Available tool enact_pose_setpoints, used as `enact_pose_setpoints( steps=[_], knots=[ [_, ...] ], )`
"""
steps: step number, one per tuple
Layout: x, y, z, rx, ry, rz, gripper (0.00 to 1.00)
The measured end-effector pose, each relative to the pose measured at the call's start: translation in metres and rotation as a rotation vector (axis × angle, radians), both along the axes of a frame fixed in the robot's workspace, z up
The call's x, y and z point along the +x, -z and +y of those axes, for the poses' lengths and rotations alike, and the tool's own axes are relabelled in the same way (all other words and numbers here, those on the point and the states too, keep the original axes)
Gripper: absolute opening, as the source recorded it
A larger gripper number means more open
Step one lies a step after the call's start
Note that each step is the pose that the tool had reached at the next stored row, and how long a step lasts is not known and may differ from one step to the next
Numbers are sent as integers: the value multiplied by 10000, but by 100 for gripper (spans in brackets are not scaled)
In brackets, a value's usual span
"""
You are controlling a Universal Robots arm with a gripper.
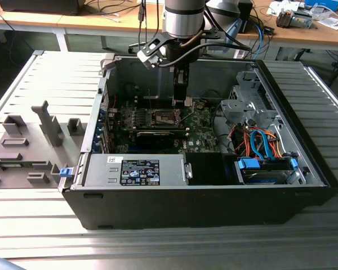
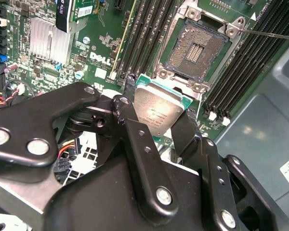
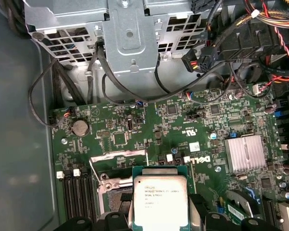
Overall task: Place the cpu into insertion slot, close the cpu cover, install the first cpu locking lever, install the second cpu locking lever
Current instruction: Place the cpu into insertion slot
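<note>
One gripper was clenched on the cpu, pinching it by opposite edges, silver top showing. Insertion slot lay open and empty just past the fingertips, ahead of the chip, near but not touching; cpu not yet seated.

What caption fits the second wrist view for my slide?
The gripper holds the cpu near the empty insertion slot.

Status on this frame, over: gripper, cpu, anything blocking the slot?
Gripper shut on cpu, hovering short of insertion slot. Slot bare, pins showing, cpu not seated. Nothing seen between them.
</note>
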State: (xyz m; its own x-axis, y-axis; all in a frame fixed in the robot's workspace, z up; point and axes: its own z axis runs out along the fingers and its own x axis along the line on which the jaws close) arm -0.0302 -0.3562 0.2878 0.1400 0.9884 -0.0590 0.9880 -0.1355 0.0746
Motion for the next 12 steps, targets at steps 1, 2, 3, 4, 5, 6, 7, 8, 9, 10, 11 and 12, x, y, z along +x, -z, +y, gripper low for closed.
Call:
enact_pose_setpoints(
  steps=[1,2,3,4,5,6,7,8,9,10,11,12],
  knots=[
    [0,0,0,-4,13,0,54],
    [0,0,0,-10,33,-1,54],
    [0,0,0,-16,56,0,54],
    [0,0,0,-22,76,0,54],
    [0,0,0,-29,100,0,54],
    [0,0,0,-36,121,0,54],
    [0,0,0,-38,132,0,54],
    [0,0,0,-43,148,-1,54],
    [0,0,0,-46,162,0,54],
    [0,0,0,-50,173,0,54],
    [0,0,0,-57,201,0,54],
    [0,0,0,-62,220,0,54]
  ],
)
